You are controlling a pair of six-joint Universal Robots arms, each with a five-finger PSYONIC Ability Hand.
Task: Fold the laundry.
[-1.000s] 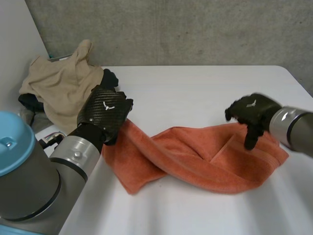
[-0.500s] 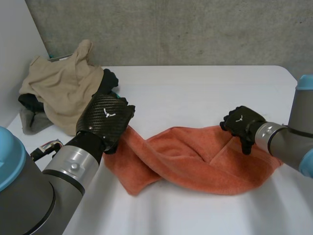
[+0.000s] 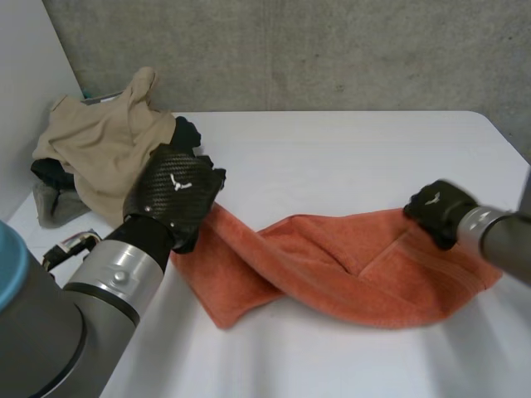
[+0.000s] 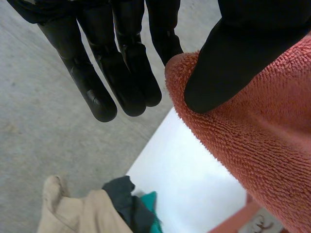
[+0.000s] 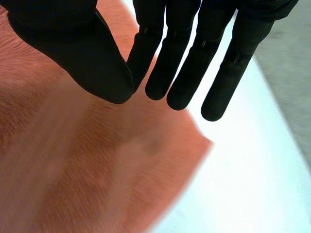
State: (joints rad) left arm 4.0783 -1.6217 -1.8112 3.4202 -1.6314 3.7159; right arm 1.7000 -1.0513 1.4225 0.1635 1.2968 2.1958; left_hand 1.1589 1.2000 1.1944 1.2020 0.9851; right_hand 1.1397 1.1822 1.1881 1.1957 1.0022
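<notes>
Orange terry towel point(image 3: 332, 265) lies twisted lengthwise on white surface point(image 3: 332, 157). Left robot hand point(image 3: 176, 195) hides its left end: fingers straight, thumb pinching towel edge. Right robot hand point(image 3: 436, 211) over right end, fingers straight, released. Beige garment point(image 3: 99, 141) largely covers dark clothes point(image 3: 186, 133).

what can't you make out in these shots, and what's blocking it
- Head view: one end of the orange terry towel, hidden behind the left hand.
- Left wrist view: how much of the towel that hand grips; the hand itself covers the contact.
- Head view: the black clothes, mostly buried under the beige garment.
- Head view: the right arm past the wrist, cut off by the frame edge.
</notes>
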